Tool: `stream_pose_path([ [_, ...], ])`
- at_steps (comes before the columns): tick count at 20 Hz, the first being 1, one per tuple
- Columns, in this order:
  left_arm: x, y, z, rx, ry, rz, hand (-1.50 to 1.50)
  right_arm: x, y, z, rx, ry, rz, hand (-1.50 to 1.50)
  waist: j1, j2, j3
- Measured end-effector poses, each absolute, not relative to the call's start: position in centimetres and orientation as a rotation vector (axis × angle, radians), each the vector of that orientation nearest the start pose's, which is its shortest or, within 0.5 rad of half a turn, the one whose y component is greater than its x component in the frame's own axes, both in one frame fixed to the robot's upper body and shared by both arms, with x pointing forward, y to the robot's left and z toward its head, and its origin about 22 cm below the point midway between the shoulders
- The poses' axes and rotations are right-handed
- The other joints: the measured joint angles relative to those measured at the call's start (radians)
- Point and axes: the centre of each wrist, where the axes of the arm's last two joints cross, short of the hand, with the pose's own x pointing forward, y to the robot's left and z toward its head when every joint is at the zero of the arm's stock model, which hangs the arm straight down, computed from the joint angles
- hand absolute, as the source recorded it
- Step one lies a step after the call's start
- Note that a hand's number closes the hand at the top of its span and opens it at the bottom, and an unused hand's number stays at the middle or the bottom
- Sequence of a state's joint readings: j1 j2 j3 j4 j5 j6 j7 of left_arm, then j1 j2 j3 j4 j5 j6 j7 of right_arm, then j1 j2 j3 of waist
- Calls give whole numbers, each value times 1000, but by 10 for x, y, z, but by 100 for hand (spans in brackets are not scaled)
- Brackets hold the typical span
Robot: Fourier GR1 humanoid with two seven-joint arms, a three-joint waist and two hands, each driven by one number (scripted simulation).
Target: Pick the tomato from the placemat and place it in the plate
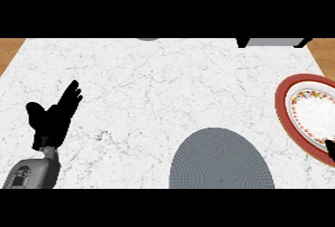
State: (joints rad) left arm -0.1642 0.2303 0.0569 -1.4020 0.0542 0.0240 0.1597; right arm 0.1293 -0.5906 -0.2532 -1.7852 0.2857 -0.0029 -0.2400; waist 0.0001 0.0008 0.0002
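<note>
Right hand (331, 151) shows only as a dark tip at the plate's (285, 95) rim; its fingers cannot be told. No tomato is visible, and the placemat (220, 159) lies bare, so that hand probably hides it. Left hand (52, 117) rests spread, idle.

The plate (286, 95) is cut by the right edge; only a sliver of the right hand (331, 150) shows.
</note>
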Motion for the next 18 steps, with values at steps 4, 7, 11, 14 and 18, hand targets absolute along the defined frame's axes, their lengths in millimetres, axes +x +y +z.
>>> stream_pose_path([
  [4, 285, 288, 15, 171, -1408, -86, 0, 228, -425, 106, -888, -1741, 636, 150, 6, 1, 0],
  [7, 288, 284, 17, 169, -1412, -86, 0, 239, -452, 100, -914, -1709, 658, 150, 9, 2, 0],
  [11, 289, 283, 19, 164, -1415, -96, 0, 255, -473, 86, -934, -1615, 750, 150, 17, 4, 1],
  [14, 290, 279, 21, 160, -1413, -99, 0, 265, -483, 75, -851, -1544, 749, -150, 23, 5, 1],
  [18, 289, 278, 18, 155, -1417, -106, 0, 275, -499, 65, -738, -1501, 784, -150, 27, 7, 2],
])
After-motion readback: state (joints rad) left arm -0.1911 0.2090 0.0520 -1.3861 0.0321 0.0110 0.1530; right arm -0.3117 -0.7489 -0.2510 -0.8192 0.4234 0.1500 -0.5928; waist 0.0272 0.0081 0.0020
